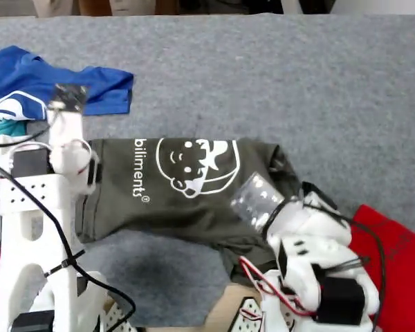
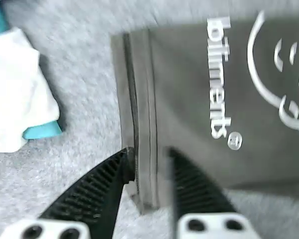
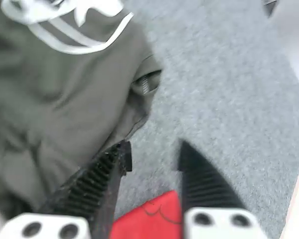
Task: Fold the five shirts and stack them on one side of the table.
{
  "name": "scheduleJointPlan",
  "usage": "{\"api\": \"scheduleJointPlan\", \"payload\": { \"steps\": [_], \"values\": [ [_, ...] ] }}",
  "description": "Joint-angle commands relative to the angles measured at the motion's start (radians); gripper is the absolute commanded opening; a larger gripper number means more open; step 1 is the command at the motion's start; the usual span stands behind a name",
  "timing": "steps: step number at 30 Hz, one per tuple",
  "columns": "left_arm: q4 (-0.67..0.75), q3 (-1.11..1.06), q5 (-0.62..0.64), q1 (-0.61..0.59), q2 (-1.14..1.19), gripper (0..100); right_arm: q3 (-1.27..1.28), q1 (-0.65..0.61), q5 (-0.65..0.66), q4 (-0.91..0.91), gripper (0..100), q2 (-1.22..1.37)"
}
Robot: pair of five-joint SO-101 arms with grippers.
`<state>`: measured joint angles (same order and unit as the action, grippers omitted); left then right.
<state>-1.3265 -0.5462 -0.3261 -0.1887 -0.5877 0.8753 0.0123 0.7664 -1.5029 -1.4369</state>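
Note:
An olive shirt (image 1: 187, 200) with a white print lies spread across the middle of the grey table (image 1: 277, 76). My left gripper (image 2: 149, 152) is open low over the shirt's left hem (image 2: 139, 99), with the folded edge between its fingers (image 2: 107, 181). In the high view this gripper (image 1: 91, 173) sits at the shirt's left end. My right gripper (image 3: 154, 147) is open above bare table, just beside the shirt's rumpled right end (image 3: 65, 99) and close to a red shirt (image 3: 149, 214). The right arm (image 1: 311, 242) covers that end of the shirt.
A blue shirt (image 1: 48, 83) lies bunched at the far left. White and teal cloth (image 2: 15, 114) lies left of the olive shirt's hem. The red shirt (image 1: 394, 256) lies at the near right corner. The far half of the table is bare grey cloth to the right of the blue shirt.

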Motion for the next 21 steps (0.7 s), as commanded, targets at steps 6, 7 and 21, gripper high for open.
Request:
{"api": "scheduleJointPlan", "payload": {
  "steps": [6,7,21],
  "values": [
    [0.374,-0.077,0.196,0.064,0.239,2,-0.064,-0.068,-0.259,0.298,3.7,0.519],
    [0.407,-0.075,0.206,0.068,0.286,2,-0.077,-0.09,-0.301,0.319,3.7,0.604],
    [0.56,0.275,0.242,0.06,0.874,2,-0.423,-0.064,-0.509,0.744,3.7,1.517]
  ]
}}
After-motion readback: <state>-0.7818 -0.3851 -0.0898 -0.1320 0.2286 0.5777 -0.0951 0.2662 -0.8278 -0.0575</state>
